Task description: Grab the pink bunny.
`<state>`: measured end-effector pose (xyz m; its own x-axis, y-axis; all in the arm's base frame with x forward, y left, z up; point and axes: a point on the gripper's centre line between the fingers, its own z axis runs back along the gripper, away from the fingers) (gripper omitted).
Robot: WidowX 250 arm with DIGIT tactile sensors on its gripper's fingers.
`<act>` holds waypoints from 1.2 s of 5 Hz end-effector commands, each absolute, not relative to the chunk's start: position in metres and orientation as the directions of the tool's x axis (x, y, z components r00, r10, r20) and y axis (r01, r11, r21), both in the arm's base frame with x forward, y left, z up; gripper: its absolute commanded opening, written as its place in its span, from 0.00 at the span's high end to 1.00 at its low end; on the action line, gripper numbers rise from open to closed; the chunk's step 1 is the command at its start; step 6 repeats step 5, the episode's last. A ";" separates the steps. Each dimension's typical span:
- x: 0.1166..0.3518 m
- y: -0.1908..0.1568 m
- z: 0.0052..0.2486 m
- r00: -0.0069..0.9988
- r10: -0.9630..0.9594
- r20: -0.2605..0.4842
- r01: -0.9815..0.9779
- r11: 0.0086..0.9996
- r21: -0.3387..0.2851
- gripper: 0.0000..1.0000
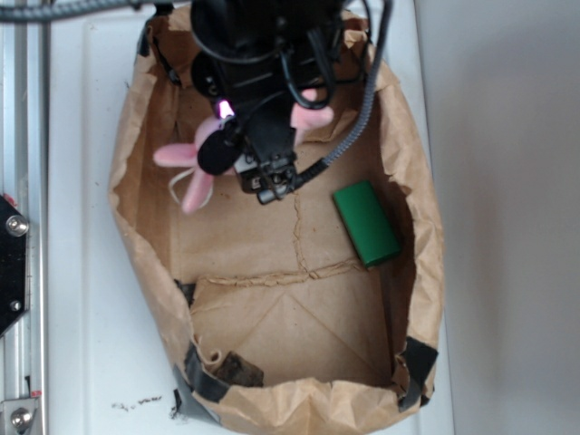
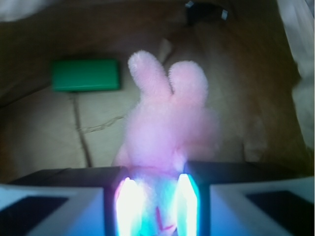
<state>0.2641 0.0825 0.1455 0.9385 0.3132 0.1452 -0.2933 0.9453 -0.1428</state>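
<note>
The gripper pinches the pink bunny between its fingers inside a paper bag (a green block lies off to one side).

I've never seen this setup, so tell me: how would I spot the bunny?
Look inside the brown paper bag, toward its far end under the black gripper. The bunny sits between the fingers: pale pink, fuzzy, with long ears, unlike the flat green block lying on the bag's floor.
</note>
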 end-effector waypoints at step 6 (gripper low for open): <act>0.259 0.042 0.213 0.949 0.087 0.303 -0.044 0.988 -0.147 1.00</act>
